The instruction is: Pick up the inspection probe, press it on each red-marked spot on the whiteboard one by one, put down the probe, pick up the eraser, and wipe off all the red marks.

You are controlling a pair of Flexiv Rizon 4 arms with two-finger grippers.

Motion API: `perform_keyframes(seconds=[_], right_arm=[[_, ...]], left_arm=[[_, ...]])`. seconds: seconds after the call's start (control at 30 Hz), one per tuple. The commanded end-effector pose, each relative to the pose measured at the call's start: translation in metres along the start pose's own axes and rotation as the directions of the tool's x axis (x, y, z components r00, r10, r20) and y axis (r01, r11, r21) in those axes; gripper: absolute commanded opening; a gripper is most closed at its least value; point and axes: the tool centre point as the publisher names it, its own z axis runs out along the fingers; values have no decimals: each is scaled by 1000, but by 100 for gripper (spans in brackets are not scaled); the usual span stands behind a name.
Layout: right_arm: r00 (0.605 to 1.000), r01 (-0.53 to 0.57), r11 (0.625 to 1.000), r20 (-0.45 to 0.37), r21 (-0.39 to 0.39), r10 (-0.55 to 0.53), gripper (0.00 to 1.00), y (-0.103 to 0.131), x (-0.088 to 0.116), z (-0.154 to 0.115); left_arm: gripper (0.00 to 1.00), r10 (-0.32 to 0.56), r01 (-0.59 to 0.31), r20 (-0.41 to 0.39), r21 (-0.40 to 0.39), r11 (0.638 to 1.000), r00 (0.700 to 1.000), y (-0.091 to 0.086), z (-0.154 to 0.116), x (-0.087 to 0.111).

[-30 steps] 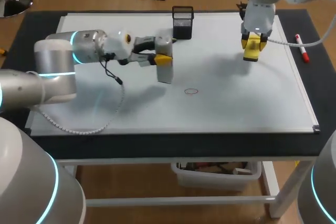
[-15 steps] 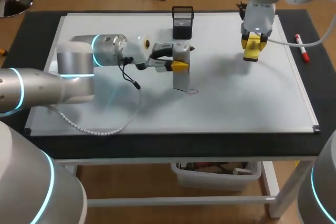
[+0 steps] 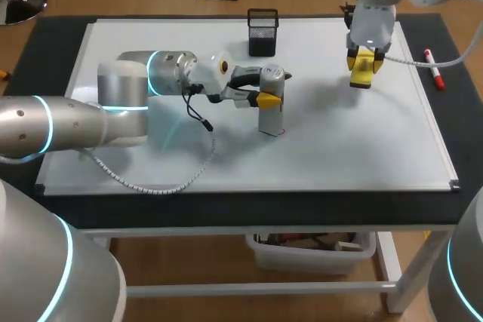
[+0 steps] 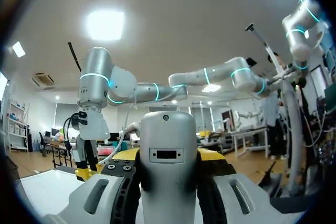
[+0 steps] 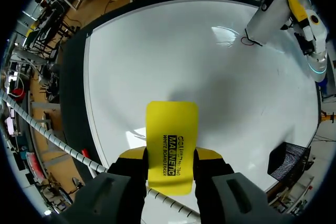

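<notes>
The grey inspection probe stands nearly upright on the whiteboard, its lower end on a small red mark that it mostly covers. My left gripper is shut on the probe's upper part. In the left wrist view the probe fills the gap between the yellow-tipped fingers. My right gripper hangs above the board's far right, shut on the yellow eraser. In the right wrist view the eraser juts out ahead of the gripper, with the probe far beyond it.
A black mesh pen holder stands at the board's far edge, just behind the probe. A red marker lies on the dark mat right of the board. The left arm's white cable trails over the near left of the board.
My left arm has swung right and slightly nearer, carrying the probe to the red mark. The right arm and eraser have stayed still.
</notes>
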Motion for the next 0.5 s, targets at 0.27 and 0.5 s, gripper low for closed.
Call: perform_keyframes(seconds=[0.27,0.5], right_arm=[[1000,2,1000,-2,2,-2,0,0,1,-1],[1000,2,1000,-2,2,-2,0,0,1,-1]], left_arm=[[0,-17,17,-31,1,1000,999,9,5,-8],[0,-30,30,-23,-5,1000,999,11,3,-10]])
